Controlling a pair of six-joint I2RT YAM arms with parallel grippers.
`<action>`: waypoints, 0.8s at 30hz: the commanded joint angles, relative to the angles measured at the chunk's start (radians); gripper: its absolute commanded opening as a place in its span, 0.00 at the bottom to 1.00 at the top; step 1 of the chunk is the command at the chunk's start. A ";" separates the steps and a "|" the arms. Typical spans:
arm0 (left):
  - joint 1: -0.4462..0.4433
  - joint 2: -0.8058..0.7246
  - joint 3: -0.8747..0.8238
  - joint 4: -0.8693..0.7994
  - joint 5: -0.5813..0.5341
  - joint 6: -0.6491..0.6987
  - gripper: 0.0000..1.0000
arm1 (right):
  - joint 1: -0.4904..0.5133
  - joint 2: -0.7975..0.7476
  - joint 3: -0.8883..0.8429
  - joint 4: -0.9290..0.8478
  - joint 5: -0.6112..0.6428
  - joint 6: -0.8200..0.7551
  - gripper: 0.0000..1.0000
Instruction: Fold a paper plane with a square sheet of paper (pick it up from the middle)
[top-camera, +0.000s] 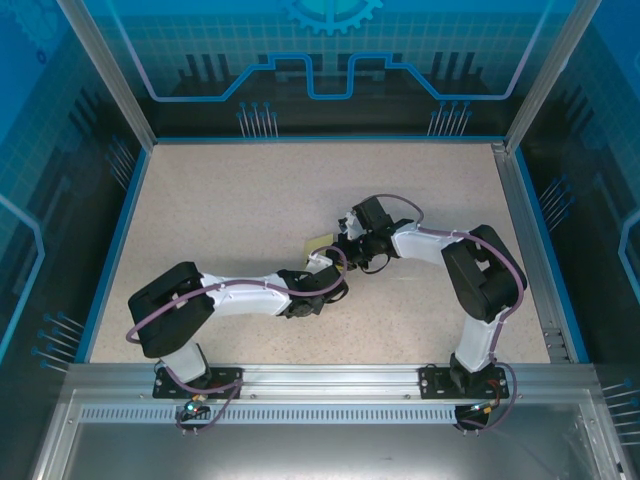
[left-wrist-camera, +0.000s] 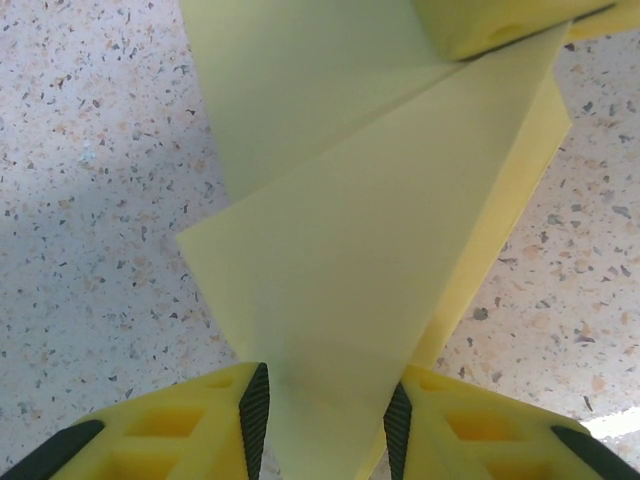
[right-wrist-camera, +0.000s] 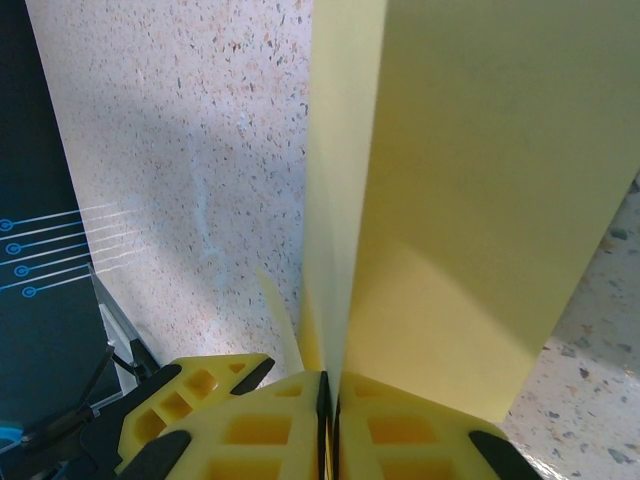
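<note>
on the speckled beige tabletop (top-camera: 230, 220), near its centre, sits the thin pale yellow square sheet of paper (left-wrist-camera: 380, 250). it is already creased into overlapping layers, so you are mid-fold, well past the pickup. whether it is lifted clear of the table, i cannot tell. the right gripper (right-wrist-camera: 328, 400) is clenched on the sheet's edge, the layers pinched flat between its pads. the left gripper (left-wrist-camera: 326, 412) is released — jaws apart, the paper running through the gap. next, i judge, the left needs a fresh pinch along the fold line — hold the right firm so the crease doesn't slip.
</note>
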 joint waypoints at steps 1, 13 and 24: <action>0.005 0.004 -0.012 -0.026 -0.034 -0.015 0.36 | 0.014 -0.004 0.024 -0.032 -0.011 -0.007 0.11; 0.005 0.012 -0.024 -0.004 -0.030 -0.011 0.24 | 0.014 0.006 0.031 -0.039 -0.013 -0.009 0.06; 0.008 0.016 -0.027 0.008 -0.026 -0.010 0.12 | 0.015 0.004 0.036 -0.045 -0.012 -0.009 0.06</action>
